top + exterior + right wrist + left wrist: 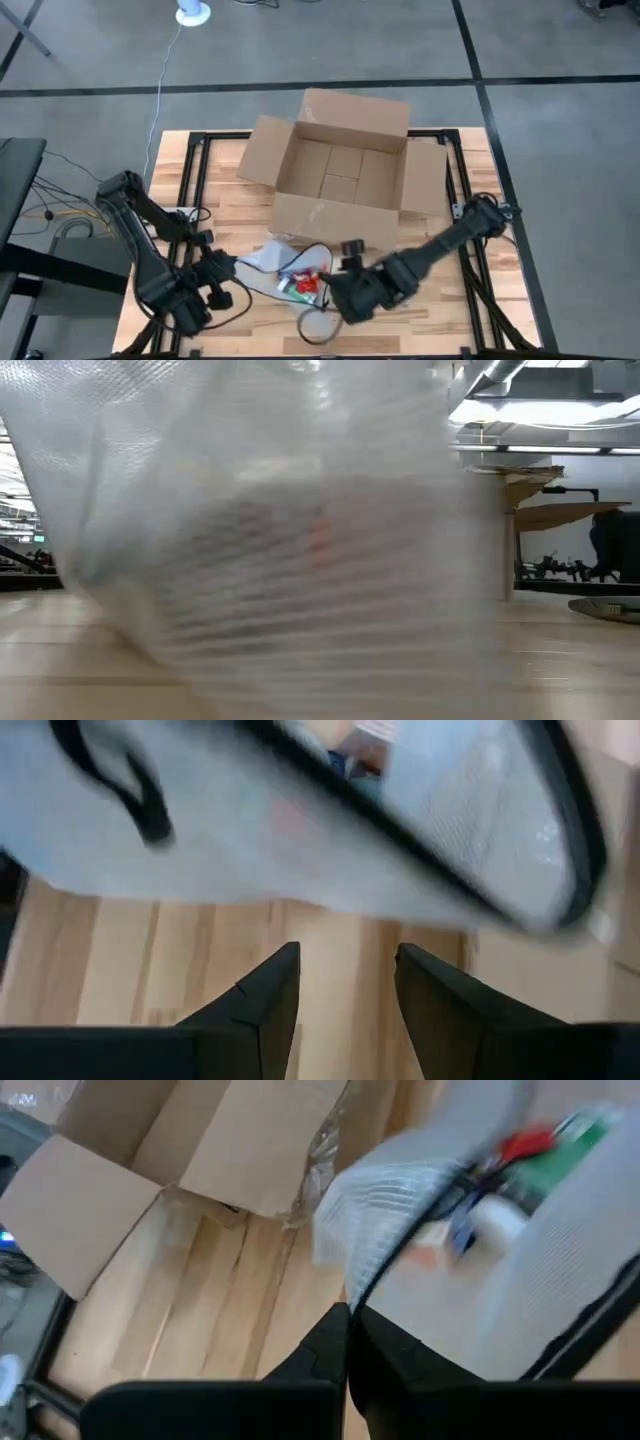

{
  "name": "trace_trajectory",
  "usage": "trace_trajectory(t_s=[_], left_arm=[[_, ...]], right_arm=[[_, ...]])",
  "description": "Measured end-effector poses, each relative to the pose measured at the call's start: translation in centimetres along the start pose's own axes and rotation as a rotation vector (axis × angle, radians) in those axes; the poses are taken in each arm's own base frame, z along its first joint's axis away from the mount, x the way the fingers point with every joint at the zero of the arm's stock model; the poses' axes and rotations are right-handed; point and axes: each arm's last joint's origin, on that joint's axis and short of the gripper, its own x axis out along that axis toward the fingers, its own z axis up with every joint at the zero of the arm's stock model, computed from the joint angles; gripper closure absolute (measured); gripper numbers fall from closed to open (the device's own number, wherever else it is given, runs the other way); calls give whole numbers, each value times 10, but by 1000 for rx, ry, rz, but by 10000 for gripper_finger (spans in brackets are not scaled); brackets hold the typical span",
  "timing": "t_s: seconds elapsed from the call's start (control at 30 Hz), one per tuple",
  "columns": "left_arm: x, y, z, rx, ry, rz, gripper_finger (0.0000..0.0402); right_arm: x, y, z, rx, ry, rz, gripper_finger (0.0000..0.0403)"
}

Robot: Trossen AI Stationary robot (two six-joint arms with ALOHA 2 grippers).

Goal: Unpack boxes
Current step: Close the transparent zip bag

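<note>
Cardboard box (340, 170) sits open, seemingly empty, far-centre on the surface (230, 205); clear bag (290, 268) held up near it, left gripper (347, 1342) closed on its edge, right gripper (345, 982) open above; pinch one edge, lift slowly.

Light wooden slatted bench (230, 215) on a black metal frame, standing on grey floor. On its far half, an open brown cardboard box (343, 172), all four flaps spread outward, nothing but cardboard panels visible inside. Just in front of the box, toward the near edge, a clear plastic bag (275, 258) held up at its edge by the left gripper, with red, green and white items (305, 283) inside and a black cable (310, 318) looping over and beside it. Filling most of the low view, the same bag (270, 550), ridged and translucent, bare boards either side.
</note>
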Motion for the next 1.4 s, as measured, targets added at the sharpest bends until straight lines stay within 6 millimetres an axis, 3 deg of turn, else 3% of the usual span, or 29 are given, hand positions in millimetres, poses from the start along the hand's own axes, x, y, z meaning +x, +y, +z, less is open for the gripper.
trace_trajectory(t_s=[0.17, 0.47, 0.6, 0.7, 0.87, 1.0, 1.23, 1.4], left_arm=[[-6, 8, 7, -99, -36, -86, 401], [15, 13, 24, -220, -10, -11, 401], [29, 22, 38, -194, -23, 36, 401], [35, 23, 46, -78, -45, 43, 401], [38, 23, 49, -32, -49, 33, 401], [37, 22, 49, -53, -52, 23, 401], [37, 20, 50, -74, -61, 8, 401], [37, 20, 50, -81, -63, 4, 401]], right_arm=[[31, -25, 17, 80, -115, 125, 261], [22, -23, 58, 123, -535, 242, 265], [39, -19, 59, 103, -521, 248, 265], [43, -21, 55, 72, -480, 229, 265], [10, -42, 58, 68, -514, 118, 265], [1, -66, 62, 79, -501, 5, 265], [35, -102, 61, 138, -407, 1, 265], [57, -102, 62, 135, -384, 72, 265]])
